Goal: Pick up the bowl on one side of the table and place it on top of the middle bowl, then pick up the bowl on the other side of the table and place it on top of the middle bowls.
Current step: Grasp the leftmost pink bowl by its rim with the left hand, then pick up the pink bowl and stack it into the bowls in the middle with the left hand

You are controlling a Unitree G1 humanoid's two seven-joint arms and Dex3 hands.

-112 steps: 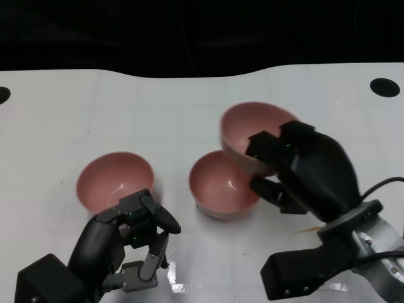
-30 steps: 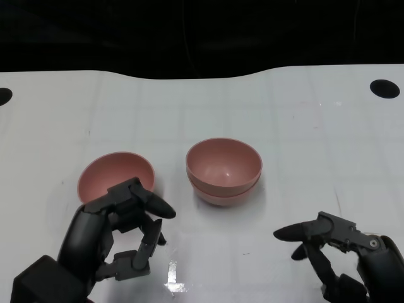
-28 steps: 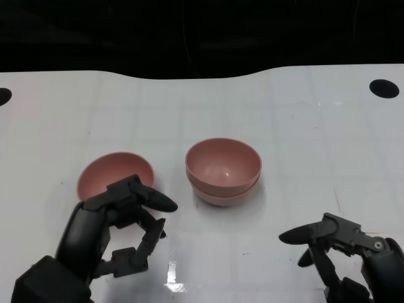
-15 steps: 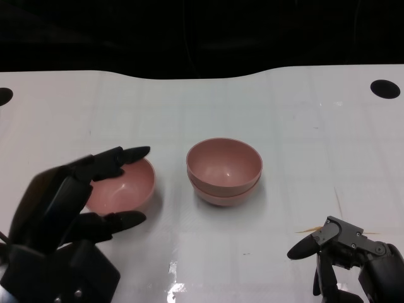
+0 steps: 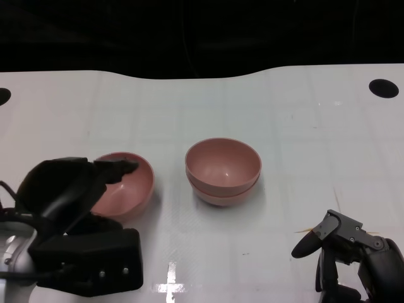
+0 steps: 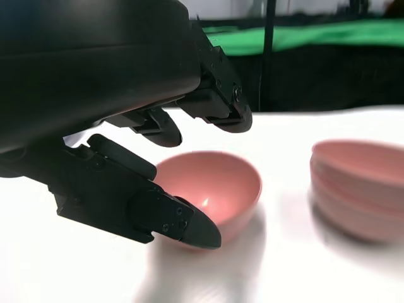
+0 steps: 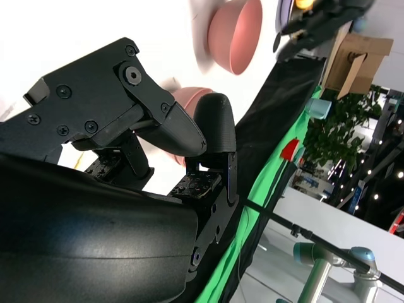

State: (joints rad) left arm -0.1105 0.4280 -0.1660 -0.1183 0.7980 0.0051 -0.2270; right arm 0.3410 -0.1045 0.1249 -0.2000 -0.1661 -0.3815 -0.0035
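2 of the 3 pink bowls are already nested at the middle of the white table, so the first half of the task is judged done: the stacked pair is seen as 1 bowl seated inside another, their rims showing as 2 close bands. The second half is left. The remaining bowl is still set on the table to the left of the stack, apart from it, upright and with nothing in it.

The left hand is placed at that bowl's near-left side, with fingers spread and nothing held; in the left wrist view, upper fingers are seen above the bowl's rim and a lower finger beside its outer wall, but contact cannot be told. No grip is made yet. The right hand is kept low at the table's near right, well apart from the bowls, fingers nearly closed and nothing in them.

The bowls are seen as smooth, matte-to-satin pink, probably plastic, with round deep walls, thin rims and a small highlight inside. The table is glossy white, faintly gridded, with a dark round hole near its far right corner.
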